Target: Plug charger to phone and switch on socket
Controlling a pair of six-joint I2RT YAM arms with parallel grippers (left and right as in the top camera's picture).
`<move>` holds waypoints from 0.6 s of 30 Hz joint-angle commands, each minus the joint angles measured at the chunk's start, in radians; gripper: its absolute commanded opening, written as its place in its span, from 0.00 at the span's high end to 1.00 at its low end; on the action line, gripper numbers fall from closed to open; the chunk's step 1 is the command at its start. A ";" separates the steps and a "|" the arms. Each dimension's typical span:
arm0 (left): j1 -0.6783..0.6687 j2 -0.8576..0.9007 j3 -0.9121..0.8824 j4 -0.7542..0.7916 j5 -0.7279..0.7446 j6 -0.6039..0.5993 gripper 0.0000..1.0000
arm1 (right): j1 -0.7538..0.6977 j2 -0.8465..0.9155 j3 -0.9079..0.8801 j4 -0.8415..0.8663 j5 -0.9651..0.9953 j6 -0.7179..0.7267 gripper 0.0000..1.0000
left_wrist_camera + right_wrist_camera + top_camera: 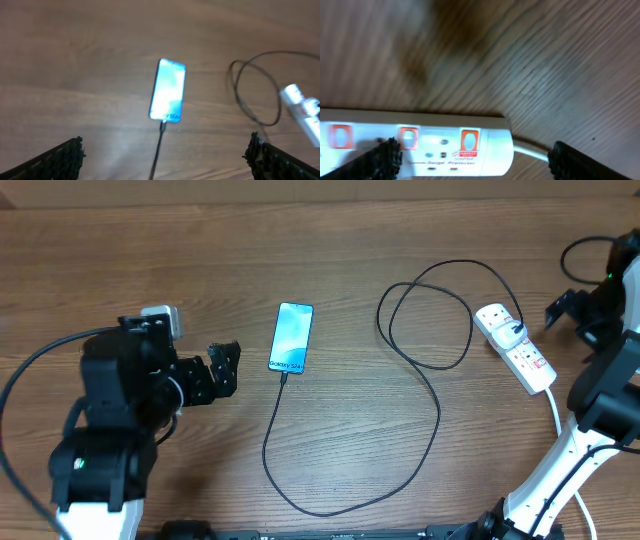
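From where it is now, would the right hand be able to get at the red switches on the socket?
Probably yes. The right hand hovers open just beside the socket, with nothing between them. The white cord lies nearby, off to one end, and a charger with a black cable sits in the other end.

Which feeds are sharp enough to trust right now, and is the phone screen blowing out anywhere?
Overhead: sharp and evenly lit; the phone and its screen text show. Left wrist: soft all over, the phone glows overexposed with a pale reflection on the table, no text readable. Right wrist: motion-blurred, especially the upper wood; the socket and its red switches are smeared, the label barely legible.
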 commanded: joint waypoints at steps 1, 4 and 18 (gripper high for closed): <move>-0.006 0.026 -0.016 0.006 -0.031 -0.031 0.00 | 0.004 0.004 -0.081 0.050 -0.060 -0.103 0.11; -0.006 0.058 -0.016 0.006 -0.031 -0.031 0.00 | 0.004 0.004 -0.126 0.090 -0.068 -0.121 0.11; -0.006 0.190 -0.016 -0.034 0.034 -0.031 0.00 | 0.004 0.004 -0.182 0.132 -0.175 -0.190 0.11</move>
